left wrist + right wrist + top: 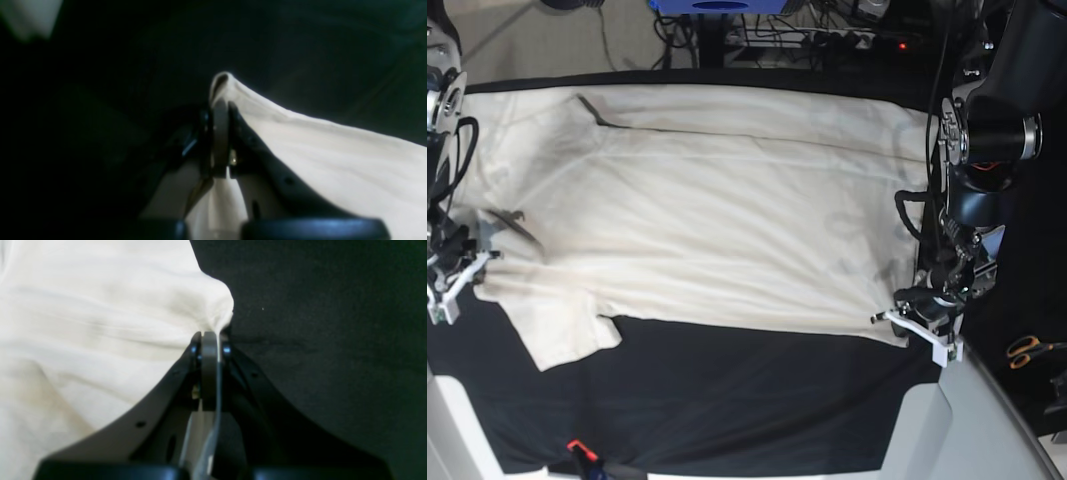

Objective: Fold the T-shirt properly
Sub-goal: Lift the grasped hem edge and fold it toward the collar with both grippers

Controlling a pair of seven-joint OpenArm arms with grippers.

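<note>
Between both arms' closed fingers (210, 340), T-shirt (717, 220) edges pinched

Left wrist view is dim and blurred, right wrist view soft-focused, base view evenly lit and sharper.

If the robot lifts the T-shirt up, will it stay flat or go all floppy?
Probably floppy: the T-shirt bunches and creases where the right gripper pinches it. It drapes off the left gripper, so its middle would likely sag.
</note>
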